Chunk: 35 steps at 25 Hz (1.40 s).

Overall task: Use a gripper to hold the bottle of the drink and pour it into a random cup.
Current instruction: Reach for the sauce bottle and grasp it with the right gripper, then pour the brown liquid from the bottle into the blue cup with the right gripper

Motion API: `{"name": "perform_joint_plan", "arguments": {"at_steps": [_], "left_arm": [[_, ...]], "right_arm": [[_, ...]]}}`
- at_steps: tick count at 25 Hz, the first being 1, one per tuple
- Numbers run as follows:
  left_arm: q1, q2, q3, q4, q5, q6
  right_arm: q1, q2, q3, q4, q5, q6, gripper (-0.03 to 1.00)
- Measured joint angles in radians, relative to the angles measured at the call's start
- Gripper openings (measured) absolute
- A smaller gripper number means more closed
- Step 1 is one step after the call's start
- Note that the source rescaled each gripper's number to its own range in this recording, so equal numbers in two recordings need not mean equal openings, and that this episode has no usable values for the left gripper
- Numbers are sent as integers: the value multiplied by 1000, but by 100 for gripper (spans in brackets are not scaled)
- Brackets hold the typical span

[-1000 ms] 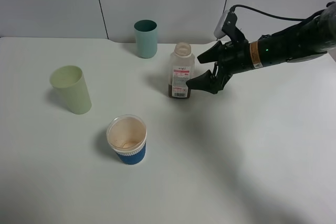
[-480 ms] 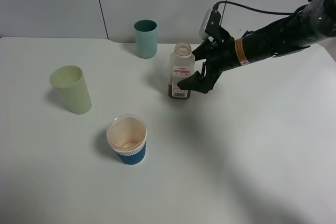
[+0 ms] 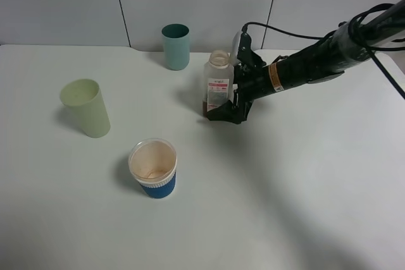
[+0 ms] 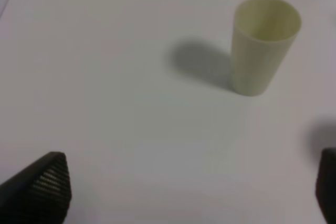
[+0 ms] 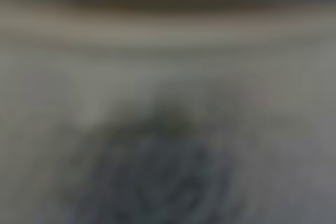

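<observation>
The right gripper (image 3: 229,100) has come in from beside the bottle (image 3: 219,86). Its jaws now straddle the bottle's lower half, one in front, one behind; whether they grip it cannot be told, as the right wrist view is all blur. The bottle stands upright on the desk (image 3: 304,188), with the brown drink (image 3: 214,107) low inside. The cup (image 3: 152,167) sits well apart from the bottle, nearer the camera and to its left. The left gripper (image 4: 189,187) is elsewhere, its jaws wide.

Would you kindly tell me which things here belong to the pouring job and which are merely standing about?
For the job: right gripper, bottle, drink, blue-banded cup.
Standing about: pale-green cup, teal cup.
</observation>
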Motion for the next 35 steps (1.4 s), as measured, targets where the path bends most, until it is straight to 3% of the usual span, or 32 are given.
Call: {"name": "perform_joint_plan", "arguments": {"at_steps": [6, 10, 13, 18, 19, 25, 35], "left_arm": [[0, 0, 0, 0, 0, 0], [0, 0, 0, 0, 0, 0], [0, 0, 0, 0, 0, 0], [0, 0, 0, 0, 0, 0], [0, 0, 0, 0, 0, 0], [0, 0, 0, 0, 0, 0], [0, 0, 0, 0, 0, 0]], "right_arm": [[0, 27, -17, 35, -25, 0, 96], [0, 27, -17, 35, -33, 0, 85], [0, 27, -17, 35, -42, 0, 64], [0, 27, -18, 37, -43, 42, 14], [0, 27, -19, 38, -43, 62, 8], [0, 27, -19, 42, -43, 152, 8], [11, -9, -19, -2, -27, 166, 8]]}}
